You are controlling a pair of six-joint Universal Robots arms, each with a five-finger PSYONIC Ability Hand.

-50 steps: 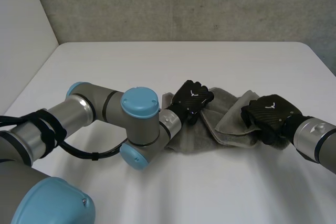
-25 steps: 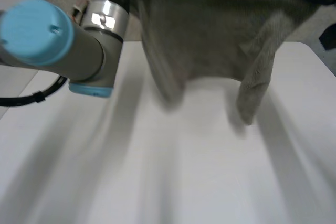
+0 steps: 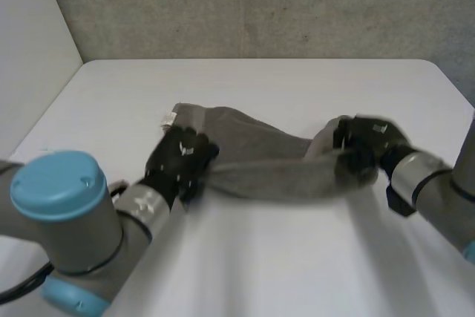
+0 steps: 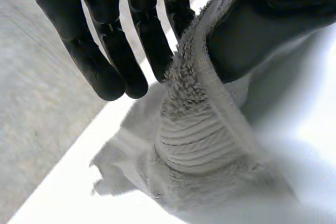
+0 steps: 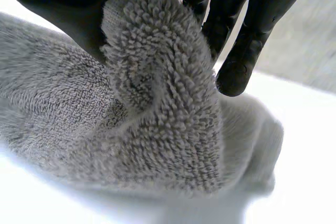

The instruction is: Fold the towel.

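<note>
While I watched the feeds, the grey towel (image 3: 260, 165) lay stretched and rumpled across the middle of the white table (image 3: 297, 257).
Its terry was gathered into a loose band, with a white label (image 3: 169, 118) at the far corner. Open tabletop ran to every edge. The left hand (image 3: 180, 159) pinched one end between thumb and fingers, and the right hand (image 3: 365, 145) pinched the other, both low over the table.
</note>
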